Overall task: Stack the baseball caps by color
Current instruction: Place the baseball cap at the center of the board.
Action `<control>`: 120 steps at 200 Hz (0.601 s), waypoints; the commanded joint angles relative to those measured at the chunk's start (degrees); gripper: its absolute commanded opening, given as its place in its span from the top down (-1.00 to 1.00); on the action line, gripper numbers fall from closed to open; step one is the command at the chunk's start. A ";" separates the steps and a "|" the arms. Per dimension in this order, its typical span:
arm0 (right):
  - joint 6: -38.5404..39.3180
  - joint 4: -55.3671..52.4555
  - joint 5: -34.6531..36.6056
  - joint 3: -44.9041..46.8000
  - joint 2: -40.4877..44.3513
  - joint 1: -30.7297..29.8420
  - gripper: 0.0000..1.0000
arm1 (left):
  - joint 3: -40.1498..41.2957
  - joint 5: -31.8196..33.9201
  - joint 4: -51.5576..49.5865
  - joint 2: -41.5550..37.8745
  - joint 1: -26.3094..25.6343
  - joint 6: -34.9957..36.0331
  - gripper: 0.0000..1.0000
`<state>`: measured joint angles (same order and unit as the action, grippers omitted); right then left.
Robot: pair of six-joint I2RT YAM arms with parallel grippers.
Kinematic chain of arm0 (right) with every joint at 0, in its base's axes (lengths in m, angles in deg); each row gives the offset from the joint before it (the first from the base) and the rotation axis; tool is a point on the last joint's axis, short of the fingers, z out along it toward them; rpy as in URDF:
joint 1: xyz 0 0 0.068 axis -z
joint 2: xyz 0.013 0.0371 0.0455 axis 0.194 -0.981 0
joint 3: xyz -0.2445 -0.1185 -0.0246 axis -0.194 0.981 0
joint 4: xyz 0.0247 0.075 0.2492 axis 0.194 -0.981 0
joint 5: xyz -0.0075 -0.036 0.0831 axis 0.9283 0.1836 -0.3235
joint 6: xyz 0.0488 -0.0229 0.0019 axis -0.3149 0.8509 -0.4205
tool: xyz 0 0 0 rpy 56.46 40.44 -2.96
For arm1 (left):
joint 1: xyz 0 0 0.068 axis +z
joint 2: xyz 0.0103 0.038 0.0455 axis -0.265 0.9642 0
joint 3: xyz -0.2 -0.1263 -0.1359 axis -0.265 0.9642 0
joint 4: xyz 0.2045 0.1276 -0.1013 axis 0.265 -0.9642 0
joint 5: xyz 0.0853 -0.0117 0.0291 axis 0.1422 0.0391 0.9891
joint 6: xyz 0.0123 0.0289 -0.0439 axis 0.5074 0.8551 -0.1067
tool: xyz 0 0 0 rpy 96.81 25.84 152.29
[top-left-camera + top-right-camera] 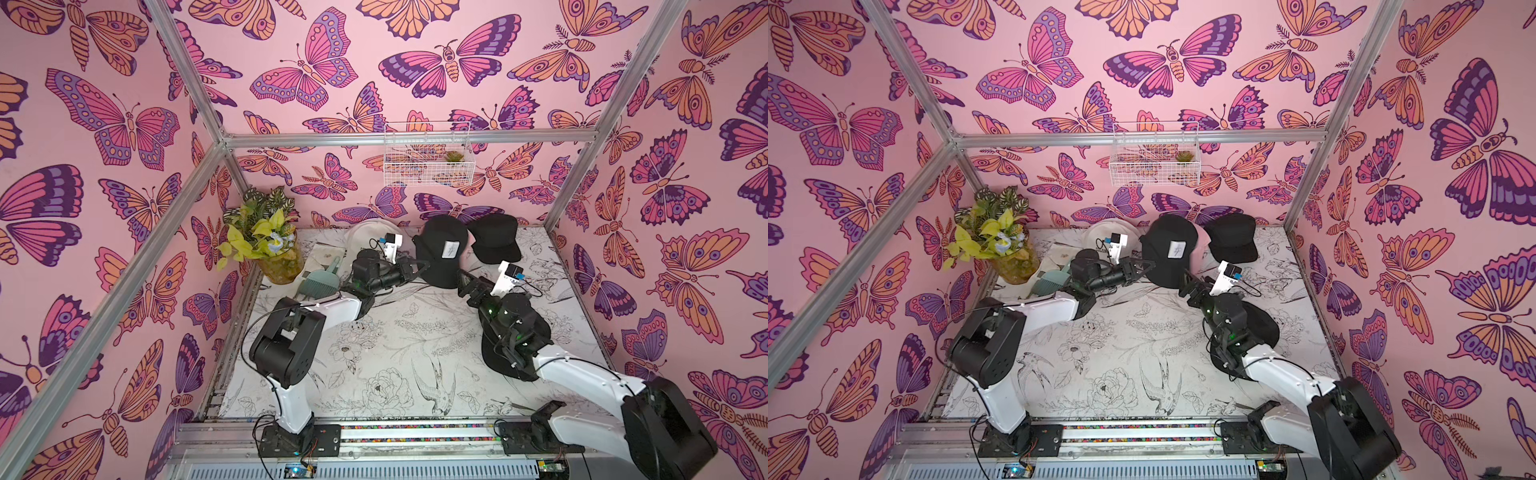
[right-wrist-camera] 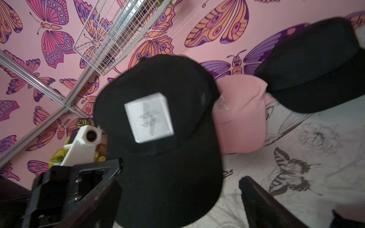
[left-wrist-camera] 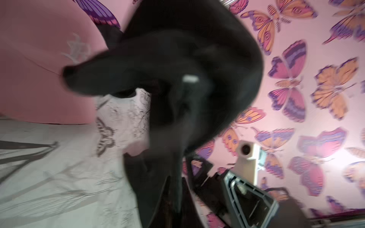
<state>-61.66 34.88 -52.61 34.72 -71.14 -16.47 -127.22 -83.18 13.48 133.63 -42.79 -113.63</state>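
A black cap with a white square patch (image 1: 441,249) (image 2: 158,138) is held up over the back middle of the table. My left gripper (image 1: 422,266) (image 3: 173,199) is shut on its side edge, and the cap fills the blurred left wrist view. My right gripper (image 1: 465,286) (image 2: 181,197) stands open around the cap's brim without touching it. A pink cap (image 2: 241,118) (image 1: 1203,246) lies partly under the patched one. Another black cap (image 1: 494,243) (image 2: 312,65) rests at the back right. A cream cap (image 1: 368,235) lies behind my left arm. One more black cap (image 1: 540,332) is mostly hidden under my right arm.
A potted plant (image 1: 266,245) stands in the back left corner, with a teal brush (image 1: 320,283) beside it. A white wire basket (image 1: 428,158) hangs on the back wall. The floral table cover (image 1: 395,353) spreads in front of both arms.
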 commanded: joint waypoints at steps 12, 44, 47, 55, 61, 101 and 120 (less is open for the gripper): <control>16.47 -11.78 -6.37 -6.19 3.84 5.59 -0.98 | 3.05 -1.51 -16.85 -3.84 3.26 20.54 1.00; 23.67 -18.25 -27.04 -12.53 0.86 11.18 -0.95 | 3.00 -3.57 -25.40 -6.39 4.35 32.54 1.00; 25.01 -19.92 -28.92 -13.54 0.32 11.36 -0.95 | 3.00 -3.79 -26.18 -6.61 4.39 33.73 1.00; 27.48 -24.05 -31.73 -16.08 -0.76 11.35 -0.94 | 3.17 -4.48 -27.96 -7.21 4.52 37.15 1.00; 29.04 -27.17 -33.84 -18.22 -1.85 11.40 -0.94 | 3.26 -5.01 -29.60 -7.75 4.61 40.20 1.00; 32.42 -31.17 -34.56 -22.19 -2.73 11.48 -0.98 | 0.14 -20.61 -43.17 -9.91 6.98 52.27 1.00; 32.13 -27.94 -36.39 -21.10 -1.56 11.75 -0.98 | -0.39 -21.27 -48.76 -11.77 7.20 56.56 1.00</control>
<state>-32.13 7.53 -84.56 13.52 -74.11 -5.28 -125.80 -96.25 -24.88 124.73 -36.43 -67.73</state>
